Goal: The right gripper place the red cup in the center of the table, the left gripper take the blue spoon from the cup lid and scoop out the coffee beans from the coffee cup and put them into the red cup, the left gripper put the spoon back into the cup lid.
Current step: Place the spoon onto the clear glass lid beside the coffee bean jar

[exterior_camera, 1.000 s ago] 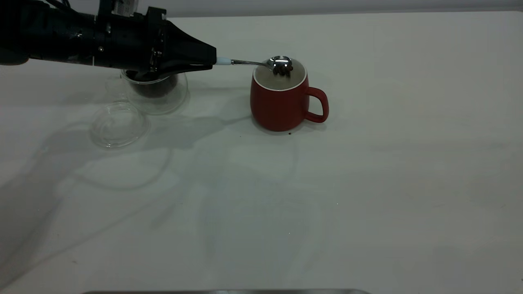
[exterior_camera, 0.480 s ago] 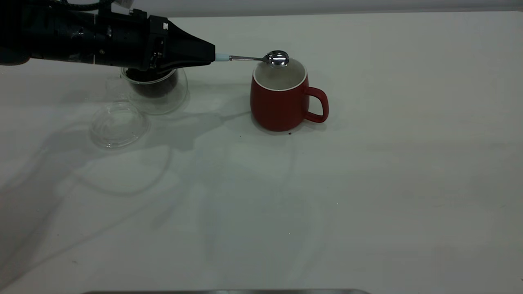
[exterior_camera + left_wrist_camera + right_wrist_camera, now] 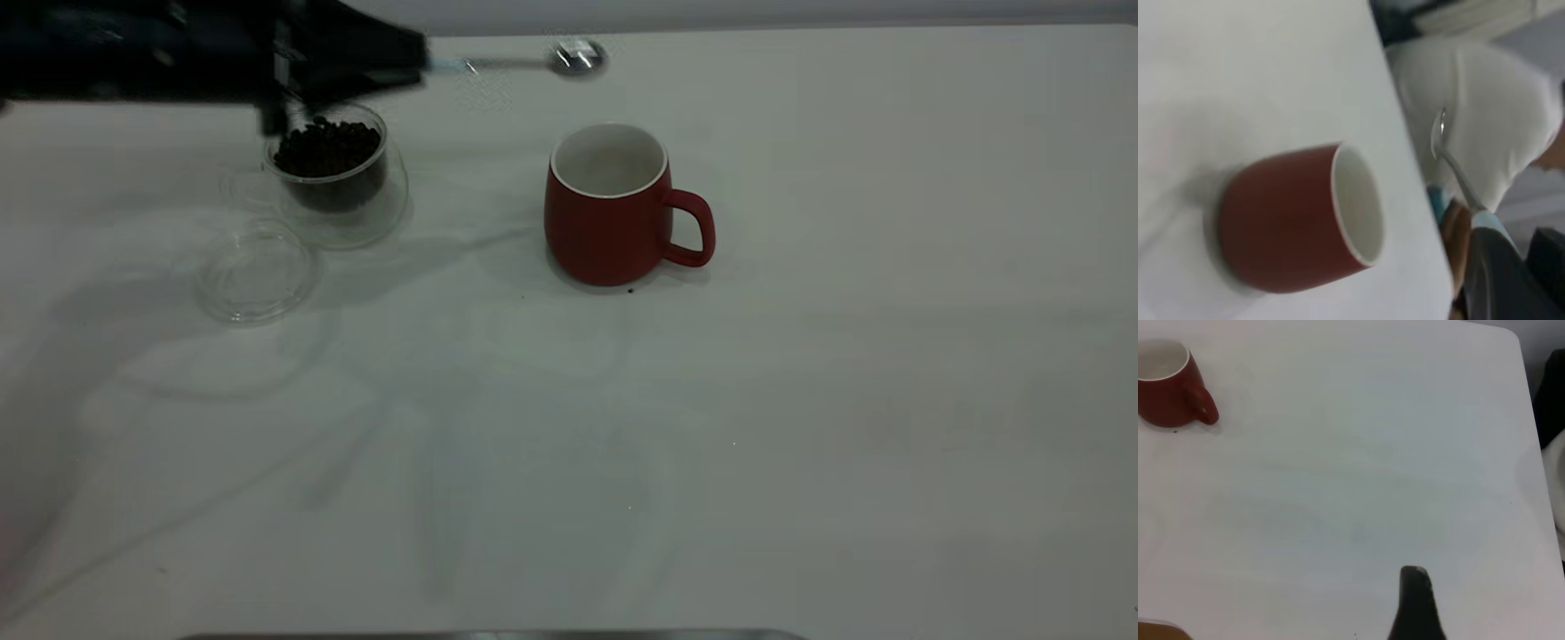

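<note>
The left end effector (image 3: 404,60) hangs in the air above the far left of the desk (image 3: 800,356), clamped on the pale handle of the blue spoon (image 3: 533,60). The spoon reaches out level to the right, its shiny bowl above the far edge of the desk, beyond the red cup (image 3: 613,206) and well apart from it. Just below the end effector stands the coffee cup (image 3: 342,182), upright, with the coffee beans (image 3: 327,147) heaped inside. The cup lid (image 3: 258,271) lies flat on the desk just on the near left of the coffee cup. The red cup stands upright near the middle of the desk, handle to the right, its white inside showing; a small dark speck lies at its near base. The right end effector (image 3: 1415,603) hovers over bare desk well right of the red cup, wide open.
</note>
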`<action>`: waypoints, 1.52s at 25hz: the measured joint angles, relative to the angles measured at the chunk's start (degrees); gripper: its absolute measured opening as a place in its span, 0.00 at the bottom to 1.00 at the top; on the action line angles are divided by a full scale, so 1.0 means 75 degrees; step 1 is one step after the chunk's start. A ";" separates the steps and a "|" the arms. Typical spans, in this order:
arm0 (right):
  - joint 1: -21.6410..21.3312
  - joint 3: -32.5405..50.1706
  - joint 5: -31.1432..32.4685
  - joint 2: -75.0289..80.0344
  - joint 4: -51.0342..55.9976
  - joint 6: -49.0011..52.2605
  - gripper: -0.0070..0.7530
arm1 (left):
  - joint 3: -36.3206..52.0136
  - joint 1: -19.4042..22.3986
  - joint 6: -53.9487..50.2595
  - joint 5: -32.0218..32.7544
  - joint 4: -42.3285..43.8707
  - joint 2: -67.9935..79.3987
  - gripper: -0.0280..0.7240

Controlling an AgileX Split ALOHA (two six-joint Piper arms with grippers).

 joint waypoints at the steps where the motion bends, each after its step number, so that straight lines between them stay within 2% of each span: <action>1: 0.0000 0.0000 0.0000 0.0000 0.0000 0.0000 0.78 | 0.0000 0.0198 -0.0198 0.0084 0.0142 -0.0124 0.20; 10: 0.0000 0.0000 0.0000 0.0000 0.0000 0.0000 0.78 | 0.0078 0.1832 -0.2295 0.0383 0.2773 -0.0956 0.20; 16: 0.0000 0.0000 0.0000 0.0000 0.0000 0.0000 0.78 | 0.0078 0.3262 -0.2860 0.0474 0.3812 -0.0967 0.20; 20: 0.0000 0.0000 0.0000 0.0000 0.0000 0.0000 0.78 | 0.0078 0.3984 -0.3121 0.0465 0.4736 -0.0967 0.20; 23: 0.0000 0.0000 0.0000 0.0000 0.0000 0.0000 0.78 | 0.0078 0.4229 -0.3220 0.0481 0.5399 -0.0967 0.20; 29: 0.0000 0.0000 0.0000 0.0000 0.0000 0.0000 0.78 | 0.0078 0.4482 -0.3366 0.0072 0.5448 -0.0728 0.20; 38: 0.0000 0.0000 0.0000 0.0000 0.0000 0.0000 0.78 | 0.0078 0.4347 -0.2808 -0.0264 0.4228 0.0542 0.20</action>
